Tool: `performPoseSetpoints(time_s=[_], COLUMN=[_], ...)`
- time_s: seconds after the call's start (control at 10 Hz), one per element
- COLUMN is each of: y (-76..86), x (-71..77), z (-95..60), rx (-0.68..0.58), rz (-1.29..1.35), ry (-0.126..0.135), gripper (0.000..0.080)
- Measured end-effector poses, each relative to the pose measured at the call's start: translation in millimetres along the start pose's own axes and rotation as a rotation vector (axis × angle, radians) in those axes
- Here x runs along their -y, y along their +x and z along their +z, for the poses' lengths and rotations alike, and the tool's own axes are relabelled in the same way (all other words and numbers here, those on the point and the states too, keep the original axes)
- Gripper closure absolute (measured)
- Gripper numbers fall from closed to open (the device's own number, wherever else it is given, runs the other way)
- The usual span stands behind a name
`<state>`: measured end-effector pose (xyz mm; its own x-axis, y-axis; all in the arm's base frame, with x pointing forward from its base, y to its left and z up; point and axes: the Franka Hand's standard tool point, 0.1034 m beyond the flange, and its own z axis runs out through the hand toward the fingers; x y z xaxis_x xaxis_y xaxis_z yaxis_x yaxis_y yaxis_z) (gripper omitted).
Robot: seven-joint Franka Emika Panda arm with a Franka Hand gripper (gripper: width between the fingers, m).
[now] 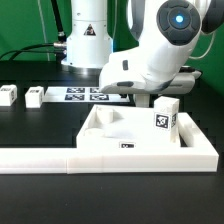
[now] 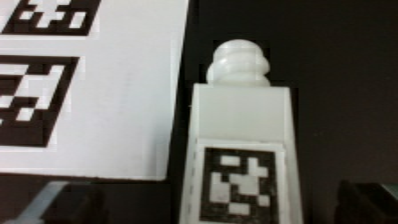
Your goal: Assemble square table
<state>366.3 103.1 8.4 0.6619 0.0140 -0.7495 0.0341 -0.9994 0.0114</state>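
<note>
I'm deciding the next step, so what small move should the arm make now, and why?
Probably close on the leg. The open gripper is down at it, and the leg lies flat on the black table close beside the marker board, not yet grasped.

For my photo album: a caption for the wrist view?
White tagged table leg lying on the black table beside the marker board.

Robotics laboratory bench: a white Franka arm (image 1: 150,65) over a black table (image 1: 40,125) carrying the fixed marker board (image 1: 85,94) and small white legs (image 1: 35,96), all bearing black-and-white square tags.
</note>
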Motion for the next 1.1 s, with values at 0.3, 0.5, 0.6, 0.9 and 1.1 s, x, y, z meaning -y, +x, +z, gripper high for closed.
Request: performPoseSetpoints(time_s=[0.3,0.5,0.6,0.9,1.1], y=[0.3,0.4,0.5,-2.0,-6.3], x=[-1.5,-2.4,-2.8,-10.5,-17.6], z=[-0.2,-0.3,-0.4,-13.3,-44.2], rx=[0.0,0.0,0.0,-0.004,-0.021], rz=[0.003,0.004,0.005,-0.003,-0.001], ry=[0.003,0.005,0.005,0.022,0.047], gripper=[0.0371,0.0512,0.0512,0.0512,0.0511])
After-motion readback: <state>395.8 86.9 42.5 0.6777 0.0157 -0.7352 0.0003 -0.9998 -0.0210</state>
